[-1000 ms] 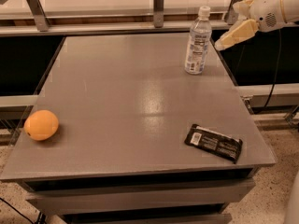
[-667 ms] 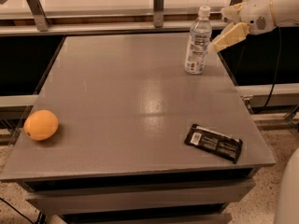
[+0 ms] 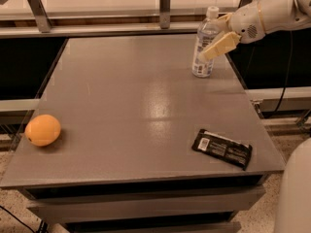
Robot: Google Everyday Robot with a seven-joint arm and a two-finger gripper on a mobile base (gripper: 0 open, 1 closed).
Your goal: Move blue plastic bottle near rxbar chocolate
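Observation:
The blue plastic bottle (image 3: pixel 203 68) stands upright at the far right of the grey table (image 3: pixel 131 106), with its white cap on. My gripper (image 3: pixel 210 39) reaches in from the right at the height of the bottle's label. It is open. One pale finger (image 3: pixel 219 45) lies across the front of the bottle and the other shows behind it near the neck. The rxbar chocolate (image 3: pixel 222 148), a flat black wrapper with white text, lies near the table's front right corner, well apart from the bottle.
An orange (image 3: pixel 43 129) sits near the table's front left edge. A rail with metal posts (image 3: pixel 165 6) runs behind the table. A white rounded part of the robot (image 3: pixel 294 193) shows at the lower right.
My gripper has moved left from beside the table's right edge to the bottle, its fingers now on either side of it. The bottle, bar and orange have not moved.

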